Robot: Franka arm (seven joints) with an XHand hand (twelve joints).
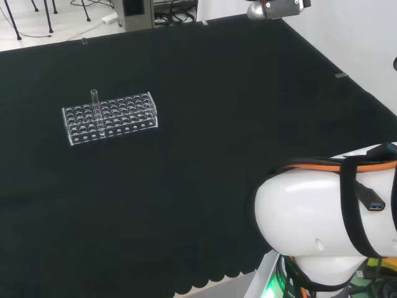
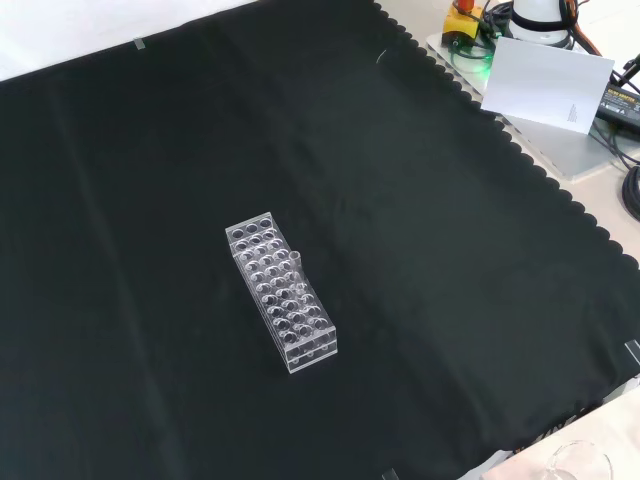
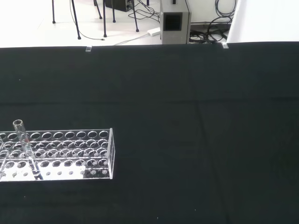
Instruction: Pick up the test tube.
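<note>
A clear rack (image 1: 110,118) stands on the black worktop (image 1: 205,155), well to the left in the head view and near the middle of the cloth in the front view. One tube (image 1: 96,112) stands upright in it, its open mouth rising above the rack's top plate. In the front view the tube (image 2: 296,265) sits in the row along the rack's right edge, about midway down the rack (image 2: 281,291). The wrist view shows the tube (image 3: 23,144) in a hole close to the near long side of the rack (image 3: 60,154), with every other hole looking empty.

At the top edge of the head view a grey and white part of the arm shows, well apart from the rack. Whether the hand is spread or curled I cannot tell.

The pick has not begun; the whole reach is still to come. The risks, as I judge them, lie in the glass and the light rack. Both are clear against black cloth, so the tube's true position is easy to misread. Fingers arriving off line could strike the rack's edge and slide it. A pull that is not straight up could bind the tube in its hole and lift or tip the rack with it. Smooth glass could also slip from the fingers.
</note>
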